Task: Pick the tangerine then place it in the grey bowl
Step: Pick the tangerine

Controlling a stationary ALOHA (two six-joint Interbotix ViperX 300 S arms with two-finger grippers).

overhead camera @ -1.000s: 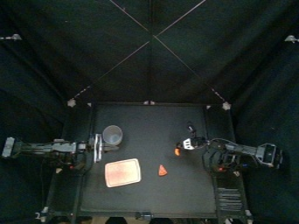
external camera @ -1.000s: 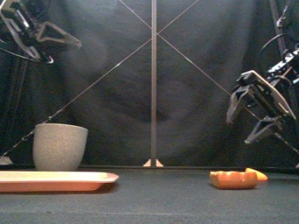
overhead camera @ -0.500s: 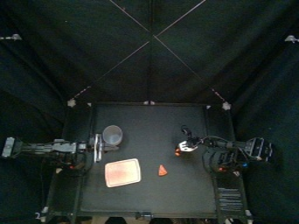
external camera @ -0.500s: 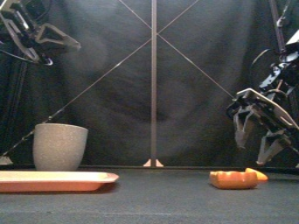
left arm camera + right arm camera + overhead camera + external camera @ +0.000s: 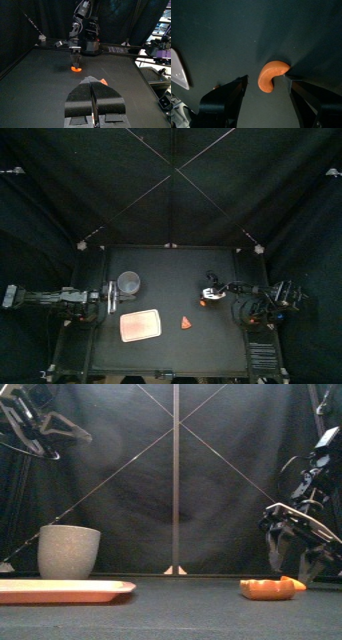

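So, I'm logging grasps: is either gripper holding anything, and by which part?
Nothing is held. The right gripper is open around the tangerine, not closed on it; the left gripper is shut and empty.

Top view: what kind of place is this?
Probably a lab robot-manipulation booth: black curtains around a small black table, a left arm and right arm, and toy props: tangerine, grey bowl, pink tray.

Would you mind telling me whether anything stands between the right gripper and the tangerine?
Nothing visible does. The right gripper has its open jaws either side of the tangerine, only bare table between. The way to the grey cup looks clear; the orange-red toy lies nearer the front, off that line.
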